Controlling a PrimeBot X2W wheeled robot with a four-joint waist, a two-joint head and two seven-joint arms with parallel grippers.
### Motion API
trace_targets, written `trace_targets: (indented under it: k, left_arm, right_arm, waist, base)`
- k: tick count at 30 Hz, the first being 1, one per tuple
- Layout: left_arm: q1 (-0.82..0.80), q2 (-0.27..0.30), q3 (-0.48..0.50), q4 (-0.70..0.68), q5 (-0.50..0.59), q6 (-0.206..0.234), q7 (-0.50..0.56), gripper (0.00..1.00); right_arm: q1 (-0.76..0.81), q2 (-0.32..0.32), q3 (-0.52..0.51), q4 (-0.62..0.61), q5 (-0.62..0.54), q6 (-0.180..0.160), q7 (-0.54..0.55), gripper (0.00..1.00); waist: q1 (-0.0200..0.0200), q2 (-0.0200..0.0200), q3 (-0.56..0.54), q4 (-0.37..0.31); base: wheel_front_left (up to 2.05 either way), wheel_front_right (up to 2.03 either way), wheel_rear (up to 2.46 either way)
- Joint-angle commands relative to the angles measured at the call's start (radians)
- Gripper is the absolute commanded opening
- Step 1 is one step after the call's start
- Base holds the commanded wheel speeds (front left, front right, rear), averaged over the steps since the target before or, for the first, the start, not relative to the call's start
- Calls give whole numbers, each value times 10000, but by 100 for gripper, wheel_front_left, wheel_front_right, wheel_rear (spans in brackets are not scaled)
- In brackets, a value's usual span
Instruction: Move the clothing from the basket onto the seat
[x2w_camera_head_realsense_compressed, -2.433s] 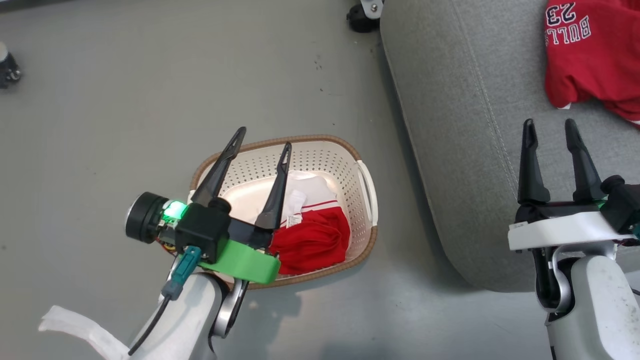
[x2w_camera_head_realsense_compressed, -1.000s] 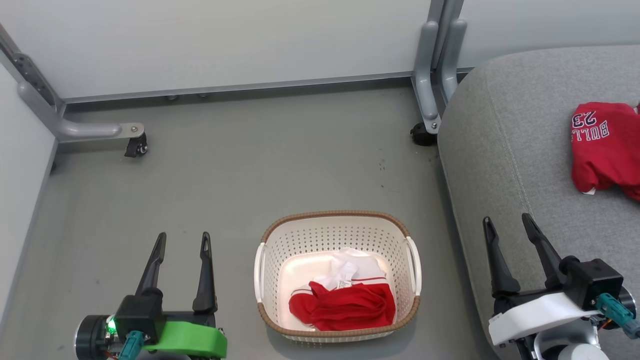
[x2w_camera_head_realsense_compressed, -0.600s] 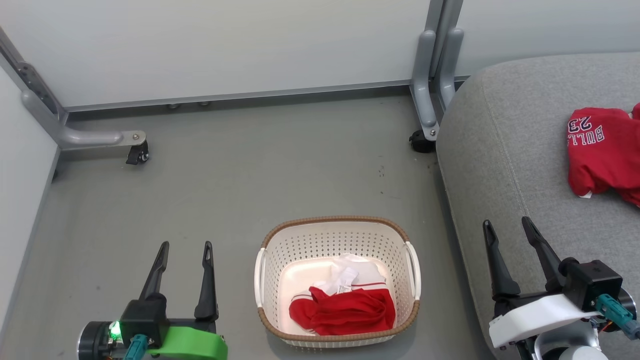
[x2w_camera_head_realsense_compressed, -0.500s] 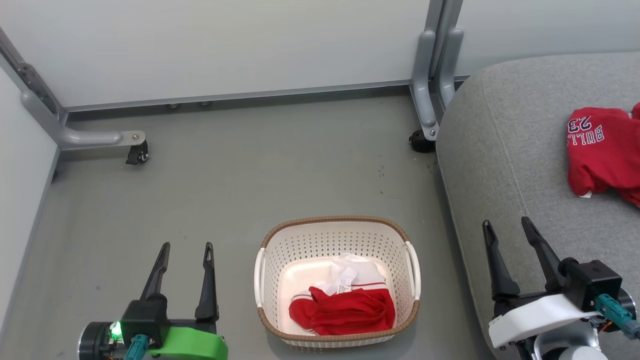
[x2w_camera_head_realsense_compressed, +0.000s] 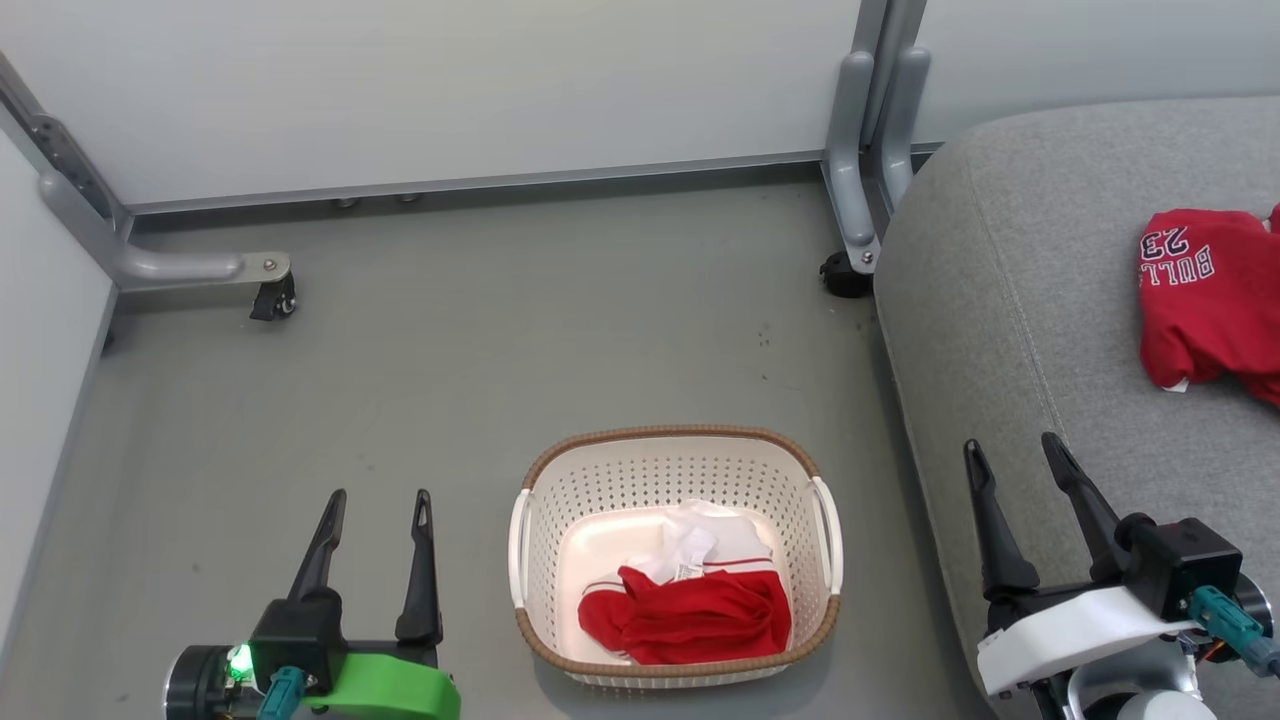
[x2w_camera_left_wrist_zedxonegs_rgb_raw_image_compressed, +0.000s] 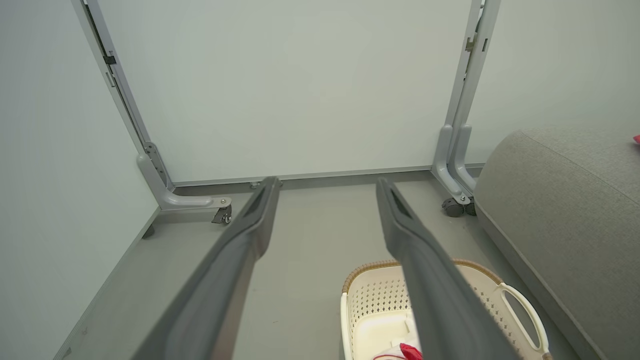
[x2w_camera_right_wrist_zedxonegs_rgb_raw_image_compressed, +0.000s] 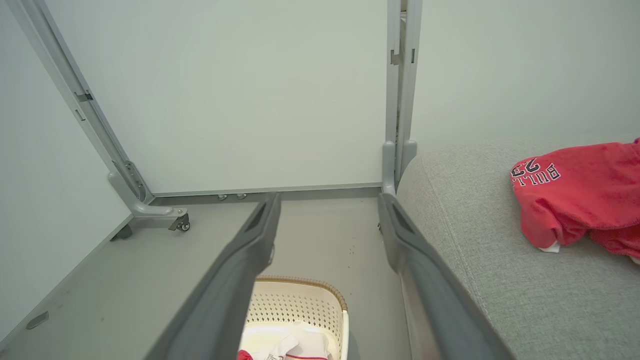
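the cream-white laundry basket (x2w_camera_head_realsense_compressed: 668, 433) stands on the grey floor (x2w_camera_head_realsense_compressed: 480, 340), between the two grippers in the head view. inside it lie the red shorts (x2w_camera_head_realsense_compressed: 700, 625) with white panels, crumpled against the near wall of the basket. the red jersey (x2w_camera_head_realsense_compressed: 1205, 300), lettered "bulls 23", lies already on the grey seat (x2w_camera_head_realsense_compressed: 1000, 300), at its right side and well apart from the basket. the left gripper (x2w_camera_head_realsense_compressed: 380, 497) hangs over the floor to the left of the basket; its jaws are spread with a clear gap and hold nothing. the right gripper (x2w_camera_head_realsense_compressed: 1010, 446) hangs at the near edge of the seat, to the right of the basket, and its jaws are also apart and empty. behind the basket stand pale partition panels (x2w_camera_head_realsense_compressed: 450, 90) with grey metal legs (x2w_camera_head_realsense_compressed: 850, 200) on small black casters (x2w_camera_head_realsense_compressed: 268, 300).
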Motion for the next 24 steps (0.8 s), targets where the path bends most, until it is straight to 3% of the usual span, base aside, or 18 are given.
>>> trace_targets:
  k: [1, 11, 24]
  left_arm:
    - [-220, 13, -27, 16, 93, -37, 7, 100]
    - [-1605, -49, -1298, 983, 405, -316, 7, 100]
    - [-4709, -44, -4640, 3218, -354, -369, 7, 100]
  right_arm:
    - [-91, -16, -30, -79, -32, -3, -28, 100]
    - [-692, -189, -79, -522, -188, -3, 104, 100]
    - [-2103, -546, -2, -1183, -93, -3, -39, 100]
  waist:
    - [1, 0, 84, 39]
    - [1, 0, 1341, 186]
    - [1, 0, 3966, -230]
  base:
    - [0, 0, 0]
    - [0, 0, 0]
    - [0, 0, 0]
